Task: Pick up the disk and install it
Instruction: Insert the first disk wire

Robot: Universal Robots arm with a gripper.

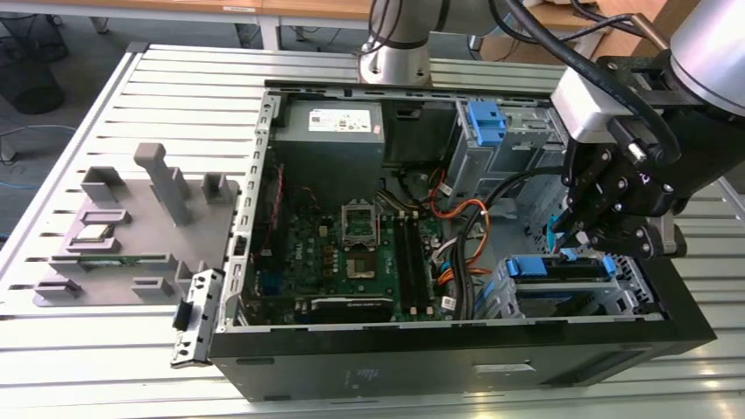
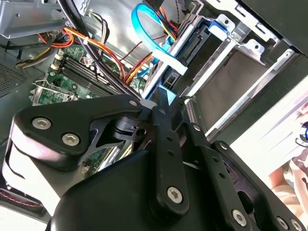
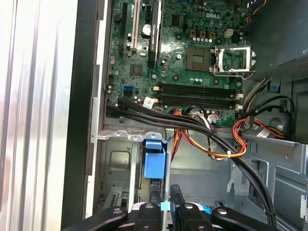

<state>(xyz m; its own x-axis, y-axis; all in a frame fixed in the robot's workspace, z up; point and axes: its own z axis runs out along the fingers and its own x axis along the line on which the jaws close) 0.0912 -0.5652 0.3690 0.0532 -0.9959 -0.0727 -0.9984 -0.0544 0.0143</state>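
tool (image 1: 605, 237) over disk (image 1: 563, 267), cables (image 1: 466, 229) nearby

The gripper (image 1: 613, 237) is matt black metal with bright steel screw heads; in the second wrist view its fingers (image 2: 166, 115) look smooth. The disk (image 1: 563, 269) beside it shows glossy blue plastic rails. The computer case (image 1: 466, 371) has a satin black shell and bare grey sheet-metal walls. Inside the case, the motherboard (image 1: 349, 253) is matt green, and cables (image 3: 231, 144) wear shiny orange and black plastic. The table (image 1: 187, 87) under the case is ribbed, brushed aluminium. Beside the case, a grey fixture (image 1: 140, 227) looks like dull plastic.
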